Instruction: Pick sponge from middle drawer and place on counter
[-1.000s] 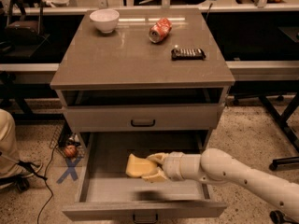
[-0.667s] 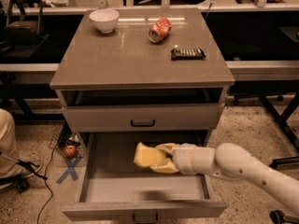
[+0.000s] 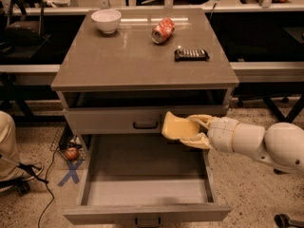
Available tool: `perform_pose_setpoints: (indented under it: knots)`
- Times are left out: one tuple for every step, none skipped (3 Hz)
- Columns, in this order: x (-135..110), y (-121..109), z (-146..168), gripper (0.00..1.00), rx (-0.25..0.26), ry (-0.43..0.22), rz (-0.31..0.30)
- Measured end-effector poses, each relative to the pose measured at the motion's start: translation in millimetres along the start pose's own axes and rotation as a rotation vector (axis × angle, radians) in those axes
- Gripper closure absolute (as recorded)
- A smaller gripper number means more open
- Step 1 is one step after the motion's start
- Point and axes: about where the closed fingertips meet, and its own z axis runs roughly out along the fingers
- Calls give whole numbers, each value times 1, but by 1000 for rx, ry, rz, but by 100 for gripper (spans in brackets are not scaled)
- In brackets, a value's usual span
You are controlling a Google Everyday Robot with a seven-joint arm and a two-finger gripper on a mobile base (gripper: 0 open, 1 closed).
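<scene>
Camera view: the gripper (image 3: pixel 195 130) hangs in front of the cabinet, above the right rear part of the open middle drawer (image 3: pixel 142 175) and below the front edge of the counter (image 3: pixel 137 61). Its two pale fingers (image 3: pixel 201 119) are clamped on the right end of the sponge (image 3: pixel 175 126), one above and one below. The sponge juts left from them, slightly tilted, clear of the drawer floor. Its left end overlaps the shallower drawer front (image 3: pixel 109 121) just right of the black handle (image 3: pixel 145 125). The white arm (image 3: pixel 259 141) reaches in from the right, crossing over the drawer's right wall.

The middle drawer is pulled well out, its plain grey floor showing between the side walls. The counter's front lip overhangs just above the sponge. On the slab, a white bowl (image 3: pixel 106 21) stands near the back left corner. A crushed red can (image 3: pixel 163 30) lies near the back, right of centre. A dark flat bar (image 3: pixel 191 54) lies toward the right edge. The bowl and can sit in the back half, the bar just in front of the middle; the rest of the front half shows bare slab right to its left, front and right edges
</scene>
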Motion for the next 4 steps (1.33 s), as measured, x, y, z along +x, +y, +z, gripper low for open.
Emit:
perform_pose_setpoints:
  knots:
    - [0,0,0,100,0,0,0]
    - [-20,-26,-9,100,25,7,-65]
    - [-74,-80,-21,100,46,16,-222]
    - [-109,-113,-13,100,41,19,-309]
